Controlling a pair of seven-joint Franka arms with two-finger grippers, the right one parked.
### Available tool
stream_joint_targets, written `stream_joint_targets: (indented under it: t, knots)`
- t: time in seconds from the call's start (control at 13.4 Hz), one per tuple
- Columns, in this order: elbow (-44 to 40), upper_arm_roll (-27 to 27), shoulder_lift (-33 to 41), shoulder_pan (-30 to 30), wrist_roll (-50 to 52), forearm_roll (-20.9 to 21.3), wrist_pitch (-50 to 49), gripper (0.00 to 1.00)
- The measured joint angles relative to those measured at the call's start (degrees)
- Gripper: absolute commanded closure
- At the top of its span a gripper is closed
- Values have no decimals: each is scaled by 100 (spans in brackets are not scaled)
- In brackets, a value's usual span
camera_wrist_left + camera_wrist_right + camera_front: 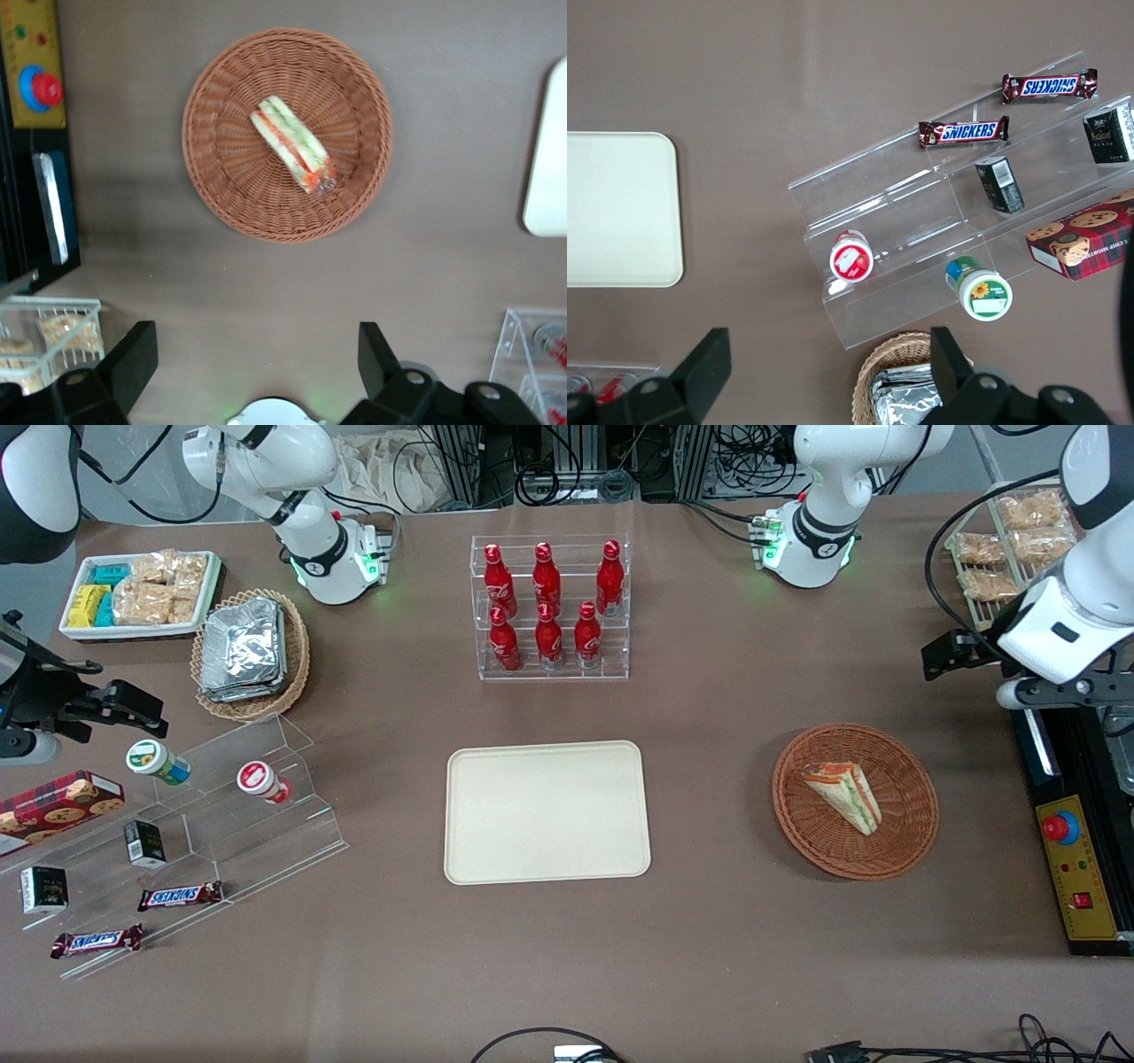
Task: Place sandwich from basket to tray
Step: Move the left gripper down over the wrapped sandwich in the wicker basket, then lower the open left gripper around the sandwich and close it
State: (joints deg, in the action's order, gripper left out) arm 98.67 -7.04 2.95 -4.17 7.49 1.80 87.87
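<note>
The wrapped triangular sandwich [846, 793] [292, 143] lies on its side in the round reddish-brown wicker basket [904, 828] [221, 177], toward the working arm's end of the table. The cream tray [545, 810] [549, 159] [616, 208] sits bare at the table's middle, a short gap from the basket. My gripper [957, 654] [255, 336] hangs high above the table, farther from the front camera than the basket. It is open wide, with only brown tabletop between its black fingers [133, 354].
A black and yellow control box [1076, 868] with a red button runs along the table edge beside the basket. A wire rack of snack packets [1010, 549] stands near the arm. An acrylic rack of red bottles [551, 607] is farther back than the tray.
</note>
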Motion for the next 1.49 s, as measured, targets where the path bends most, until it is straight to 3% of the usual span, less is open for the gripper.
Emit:
stream_joint_targets:
  t: [0.52, 1.49]
  knots:
    - [69, 5, -755, -109, 1917, -350, 93, 0]
    - [355, 8, -2365, -263, 2189, -389, 1924, 1]
